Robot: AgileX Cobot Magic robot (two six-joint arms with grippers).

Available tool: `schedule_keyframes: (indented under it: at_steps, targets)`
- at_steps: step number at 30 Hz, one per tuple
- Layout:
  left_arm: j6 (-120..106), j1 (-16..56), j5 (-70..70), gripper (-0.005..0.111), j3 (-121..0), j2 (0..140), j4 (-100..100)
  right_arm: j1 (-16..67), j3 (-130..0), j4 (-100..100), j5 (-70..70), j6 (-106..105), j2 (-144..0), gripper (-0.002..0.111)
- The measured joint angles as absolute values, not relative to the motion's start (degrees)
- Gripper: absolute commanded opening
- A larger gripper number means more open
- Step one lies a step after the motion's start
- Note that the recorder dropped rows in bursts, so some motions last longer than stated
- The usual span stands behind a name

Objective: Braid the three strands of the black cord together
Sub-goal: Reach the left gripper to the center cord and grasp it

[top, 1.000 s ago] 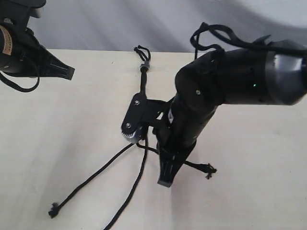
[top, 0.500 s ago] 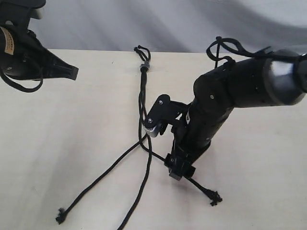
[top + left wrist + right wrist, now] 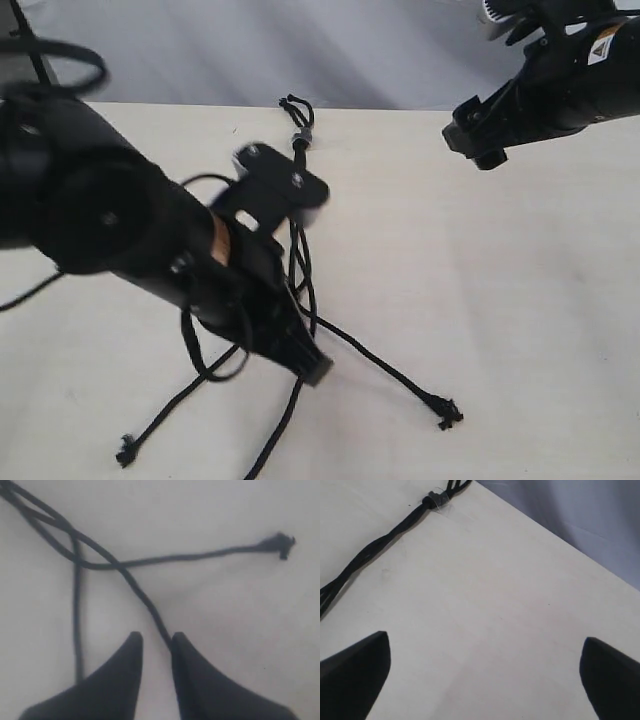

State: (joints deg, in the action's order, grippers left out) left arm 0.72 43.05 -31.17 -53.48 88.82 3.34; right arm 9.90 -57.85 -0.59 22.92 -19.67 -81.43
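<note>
The black cord's knot with its grey band (image 3: 300, 137) lies at the table's far side, and below it the cord is twisted (image 3: 370, 547). Three strands fan out towards the front. One runs right to a frayed tip (image 3: 445, 412), one goes left to a tip (image 3: 125, 452), and the middle one (image 3: 275, 435) leaves the view's lower edge. My left gripper (image 3: 312, 368) hovers low over the middle strand (image 3: 140, 592), narrowly open, with the strand running up to one fingertip (image 3: 179, 641). My right gripper (image 3: 478, 145) is raised at the far right, wide open and empty.
The pale table (image 3: 520, 300) ends at a grey backdrop (image 3: 400, 50) just behind the knot. The bulky left arm (image 3: 110, 220) covers the cord's middle section.
The right arm let go of a strand and pulled back from the middle to the far right. The left arm swung in from the far left over the strands.
</note>
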Motion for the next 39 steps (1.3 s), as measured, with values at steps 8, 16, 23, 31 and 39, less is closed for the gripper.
schedule_keyframes:
  at_steps: [8, 16, 23, 31, 39]
  targets:
    - [2.99, 46.73, -28.76, 0.044, -53.51, 100.07, 3.48, 9.08, -57.85, -0.47, 22.05, -19.67, -83.48, 0.095]
    - [3.37, 46.73, -26.60, 0.005, -53.60, 105.21, 3.48, 9.08, -57.85, -0.47, 21.53, -19.67, -83.48, 0.095]
    - [3.37, 46.73, -26.54, 0.000, -53.84, 105.36, 2.42, 9.08, -57.85, -0.47, 21.53, -19.67, -83.48, 0.095]
    - [4.70, 43.87, -31.90, 0.000, -58.48, 101.16, -10.09, 9.08, -57.85, -0.47, 21.53, -19.67, -83.48, 0.095]
    - [5.03, 33.50, -26.62, 0.000, -54.68, 102.49, -21.93, 9.08, -57.85, -0.47, 21.53, -19.67, -83.48, 0.095]
